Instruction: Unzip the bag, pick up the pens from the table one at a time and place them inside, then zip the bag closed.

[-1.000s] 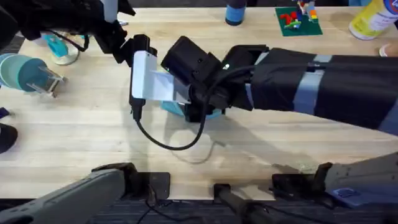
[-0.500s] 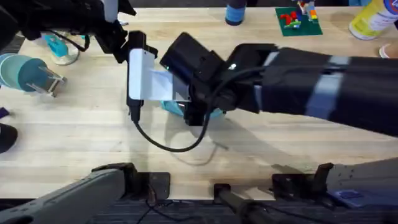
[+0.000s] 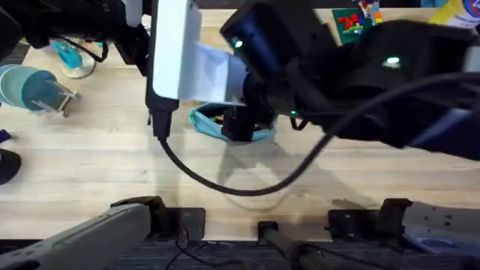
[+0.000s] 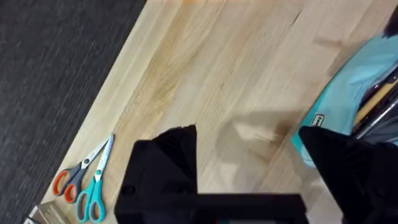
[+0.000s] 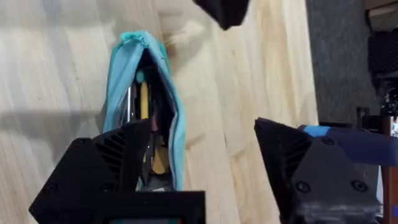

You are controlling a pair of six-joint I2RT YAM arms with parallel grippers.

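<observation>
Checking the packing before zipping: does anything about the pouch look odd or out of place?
Nothing looks wrong. The blue pouch lies gaping open on the table, with the pens lying lengthwise inside it. The open right gripper hangs above it. The zipper is not yet closed.

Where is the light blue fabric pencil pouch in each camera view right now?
Overhead: the light blue fabric pencil pouch lies mid-table, partly under the right arm.
Left wrist: at the right edge, open.
Right wrist: left of centre, unzipped, with the pens inside.
Shared landmark: the light wooden plank table.
</observation>
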